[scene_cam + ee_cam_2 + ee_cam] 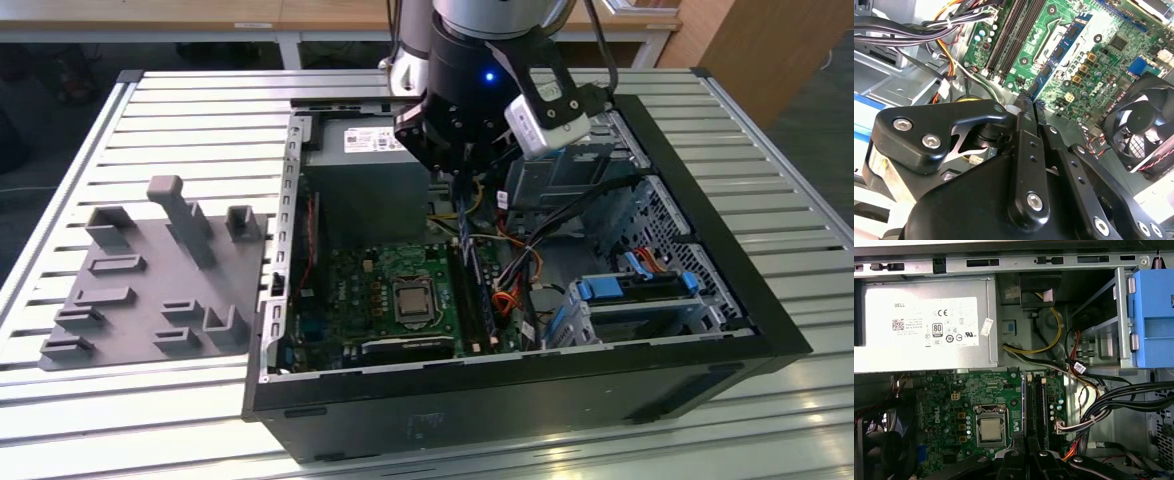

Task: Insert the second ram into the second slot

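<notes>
Fingers of the gripper (1030,100) pinch closed on the second ram (1064,50), held above the memory slots (1036,402) mid-case (507,395). Beyond, loose cables (1114,405) crowd the slots' side; a tilted stick could jam or snag them.

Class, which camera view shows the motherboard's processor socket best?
The first wrist view: the processor socket appears square-on and unobstructed. The exterior view shows it from farther off, at a slant. In the second wrist view it lies tilted, partly behind the second ram held by the end effector.
</notes>
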{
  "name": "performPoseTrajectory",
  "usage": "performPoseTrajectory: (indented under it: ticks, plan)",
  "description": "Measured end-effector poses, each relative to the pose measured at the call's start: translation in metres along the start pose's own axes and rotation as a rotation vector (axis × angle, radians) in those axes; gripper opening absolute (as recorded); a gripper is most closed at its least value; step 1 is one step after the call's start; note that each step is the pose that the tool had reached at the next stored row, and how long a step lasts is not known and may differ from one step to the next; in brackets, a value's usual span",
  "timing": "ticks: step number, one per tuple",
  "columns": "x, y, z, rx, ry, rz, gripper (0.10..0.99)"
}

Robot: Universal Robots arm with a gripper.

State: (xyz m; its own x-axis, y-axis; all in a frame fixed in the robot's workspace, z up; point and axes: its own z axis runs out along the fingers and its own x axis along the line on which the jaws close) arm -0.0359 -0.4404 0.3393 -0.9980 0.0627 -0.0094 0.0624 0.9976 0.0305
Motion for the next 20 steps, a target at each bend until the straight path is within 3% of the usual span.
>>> performPoseTrajectory:
  ticks: [20]
  plan:
    - [0.0000, -0.0024, 0.0080, 0.000, 0.0001, 0.000, 0.137]
